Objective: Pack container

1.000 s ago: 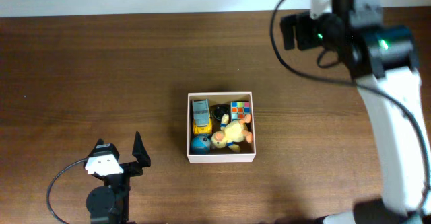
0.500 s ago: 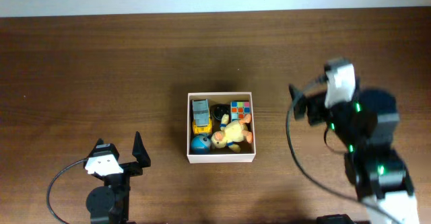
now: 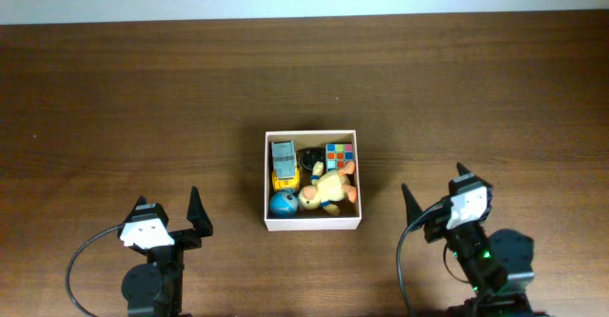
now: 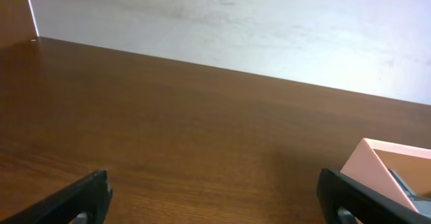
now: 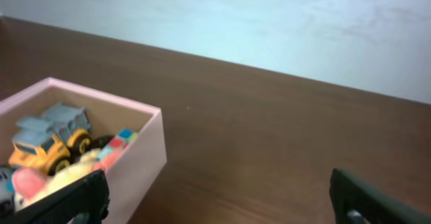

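I see the container in the middle of the table, with toys inside. My left gripper and right gripper sit on either side of it, both wide and empty.

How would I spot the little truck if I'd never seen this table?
Find the square pink-walled container in the middle of the brown table. The truck lies in its upper-left corner in the overhead view, the only grey-and-yellow toy there.

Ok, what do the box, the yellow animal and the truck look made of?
The container: likely thin card, with matte pale walls and straight, crisp edges. The yellow animal: soft plush, with a fuzzy, rounded outline. The truck: probably hard plastic, with smooth grey-and-yellow parts.
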Tool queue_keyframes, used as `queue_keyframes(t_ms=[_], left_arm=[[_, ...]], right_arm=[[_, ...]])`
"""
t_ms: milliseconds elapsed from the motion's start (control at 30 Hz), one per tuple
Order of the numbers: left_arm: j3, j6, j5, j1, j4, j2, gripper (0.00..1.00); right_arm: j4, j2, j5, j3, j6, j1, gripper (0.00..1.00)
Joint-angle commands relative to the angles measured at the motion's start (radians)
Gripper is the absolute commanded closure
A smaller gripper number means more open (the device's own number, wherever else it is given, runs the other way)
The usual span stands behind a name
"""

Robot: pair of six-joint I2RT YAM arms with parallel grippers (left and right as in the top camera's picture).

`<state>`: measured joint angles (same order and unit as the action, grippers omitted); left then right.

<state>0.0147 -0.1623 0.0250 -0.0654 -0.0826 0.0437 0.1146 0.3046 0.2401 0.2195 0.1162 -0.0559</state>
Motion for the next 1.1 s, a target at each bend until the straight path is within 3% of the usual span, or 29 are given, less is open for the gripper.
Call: queue_keyframes(t_ms=[0,500,1067], left_arm=[[-0.006,-0.005,-0.014,-0.006,-0.001,-0.008,0.01],[-0.006,-0.005,-0.014,-0.006,-0.001,-0.008,0.01],[-0.006,-0.005,-0.014,-0.006,-0.001,-0.008,0.01]], right_arm=[[0.001,-0.064,-0.1,-0.032,0.008,-0.056,0.01],[0.027,-0.22,-0.092,-0.168,0.007,-0.072,0.01],[0.03,-0.302,-0.147,-0.18,0.007,-0.072,0.01]])
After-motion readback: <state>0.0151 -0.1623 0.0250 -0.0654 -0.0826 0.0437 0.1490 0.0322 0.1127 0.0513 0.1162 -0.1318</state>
